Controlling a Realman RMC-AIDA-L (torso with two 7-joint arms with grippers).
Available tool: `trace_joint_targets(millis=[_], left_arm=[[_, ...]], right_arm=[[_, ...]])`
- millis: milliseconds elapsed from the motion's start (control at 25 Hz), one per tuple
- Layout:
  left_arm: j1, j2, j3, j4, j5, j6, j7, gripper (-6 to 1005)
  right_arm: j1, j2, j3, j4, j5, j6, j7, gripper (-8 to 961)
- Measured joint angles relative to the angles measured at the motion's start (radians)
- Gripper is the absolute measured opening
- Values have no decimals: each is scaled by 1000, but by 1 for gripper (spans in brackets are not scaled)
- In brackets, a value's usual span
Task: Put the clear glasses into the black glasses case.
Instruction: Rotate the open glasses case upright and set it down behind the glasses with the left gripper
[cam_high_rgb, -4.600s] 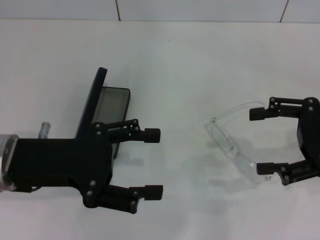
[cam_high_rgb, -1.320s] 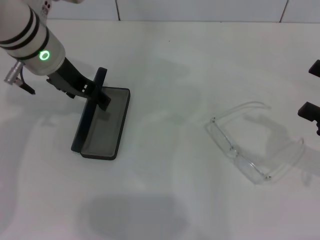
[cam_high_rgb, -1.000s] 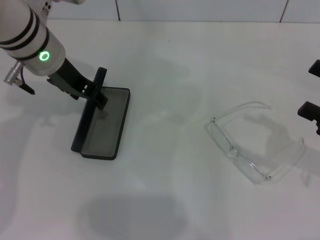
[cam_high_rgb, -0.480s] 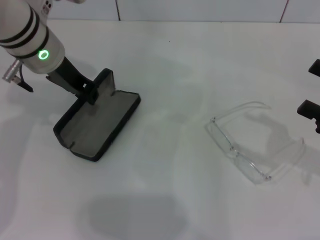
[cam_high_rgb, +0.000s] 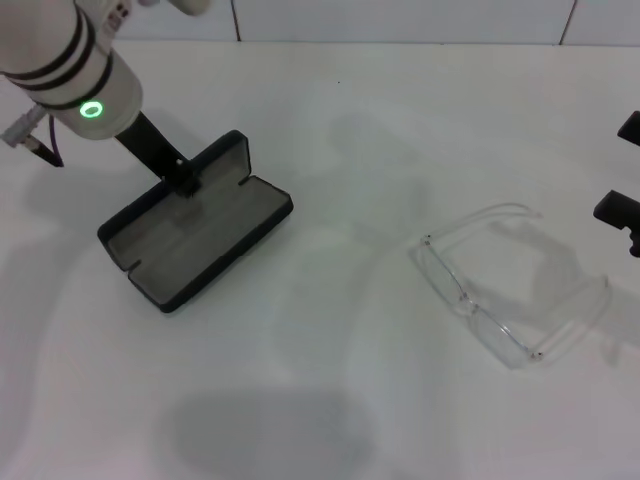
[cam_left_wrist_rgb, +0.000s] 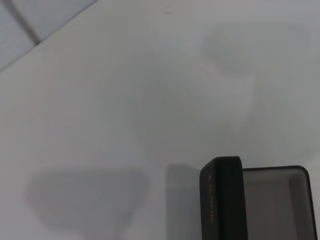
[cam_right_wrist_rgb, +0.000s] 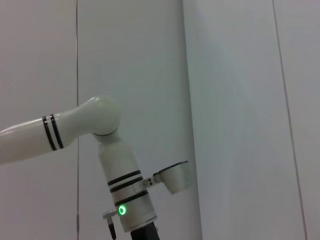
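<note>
Case: black glasses case (cam_high_rgb: 195, 238) lies open on table (cam_high_rgb: 330, 400), left
Left gripper (cam_high_rgb: 183, 184): slanted down, fingers pinching its lid
Glasses: clear glasses (cam_high_rgb: 510, 290) lie right
Right gripper (cam_high_rgb: 622, 205): raised at edge, grip unclear

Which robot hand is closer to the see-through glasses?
The right hand. It sits at the table's right edge, just beside the clear glasses. The left hand is far across the table, at the lid of the open black glasses case.

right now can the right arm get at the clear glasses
Probably yes. The clear glasses lie alone on the bare table, with the right pincer just beside them at the edge of view; the left pincer is far off at the black glasses case.
</note>
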Motion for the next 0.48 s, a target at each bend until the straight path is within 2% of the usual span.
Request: trace_joint_targets(millis=[200, 320, 480], left_arm=[[68, -3, 127, 120, -35, -20, 135, 210], [118, -4, 190, 225, -149, -33, 255, 211], [127, -4, 215, 262, -220, -35, 333, 211]], right_arm=[[2, 0, 1, 9, 2, 1, -1, 877], [2, 0, 1, 9, 3, 1, -1, 877], [0, 1, 3, 10, 4, 0, -2, 877]])
